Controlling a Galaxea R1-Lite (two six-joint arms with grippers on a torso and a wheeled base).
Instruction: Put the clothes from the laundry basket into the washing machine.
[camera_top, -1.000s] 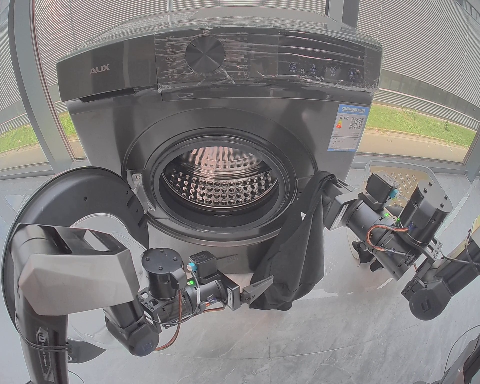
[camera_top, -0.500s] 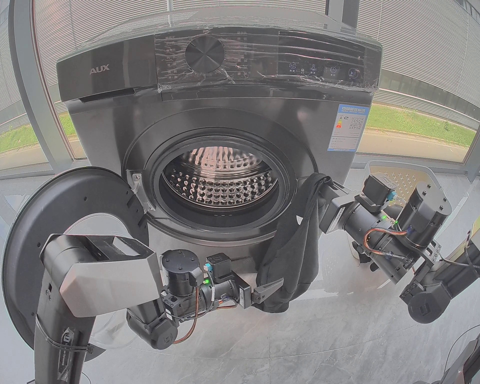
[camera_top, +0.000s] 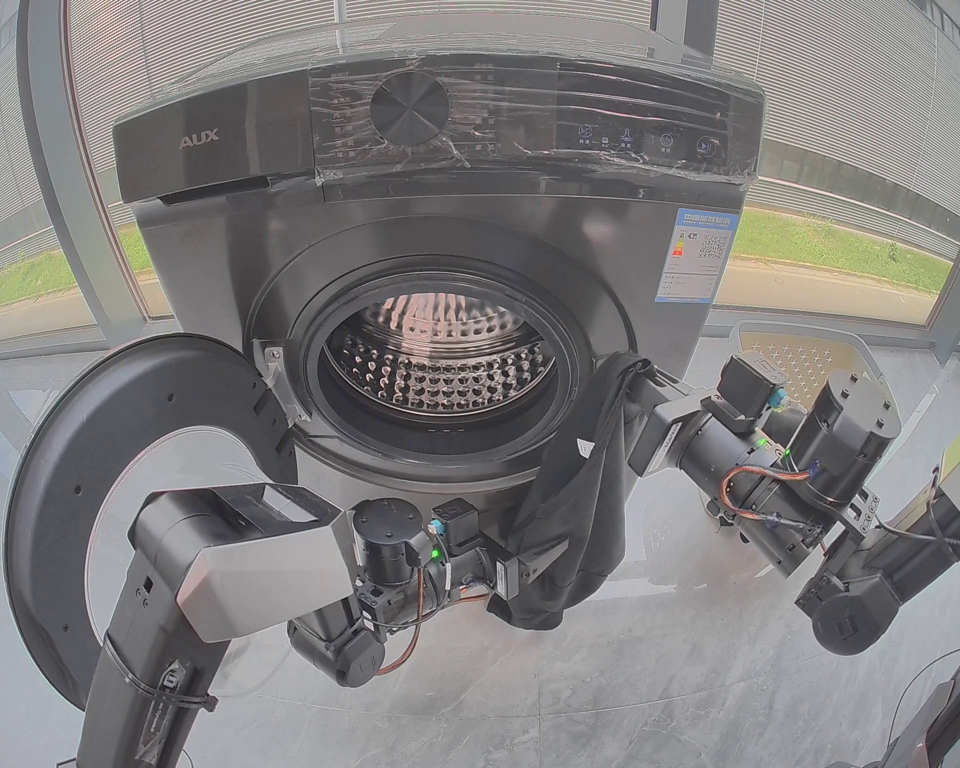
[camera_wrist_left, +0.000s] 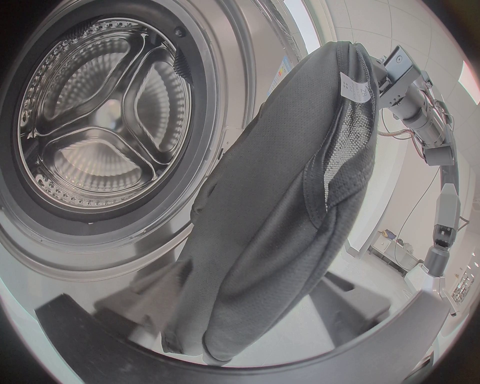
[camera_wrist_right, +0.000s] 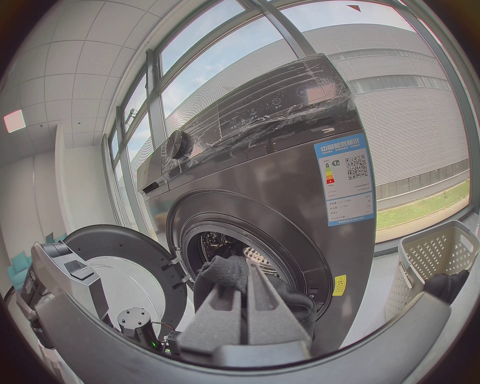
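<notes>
The washing machine (camera_top: 230, 250) is dark satin metal with a shiny perforated steel drum (camera_top: 440, 370) and crinkled clear film (camera_top: 520, 110) along its top, the black garment (camera_top: 580, 490) matt mesh cloth, the floor (camera_top: 620, 690) glossy stone-look tile.

Limp black garment (camera_top: 585, 500) beside open grey washing machine (camera_top: 225, 245); white basket (camera_top: 812, 352) farther right.

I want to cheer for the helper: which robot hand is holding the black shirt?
The right gripper: it is shut on the top of the shirt, which hangs from it. The left gripper is open, low by the shirt's bottom.
</notes>
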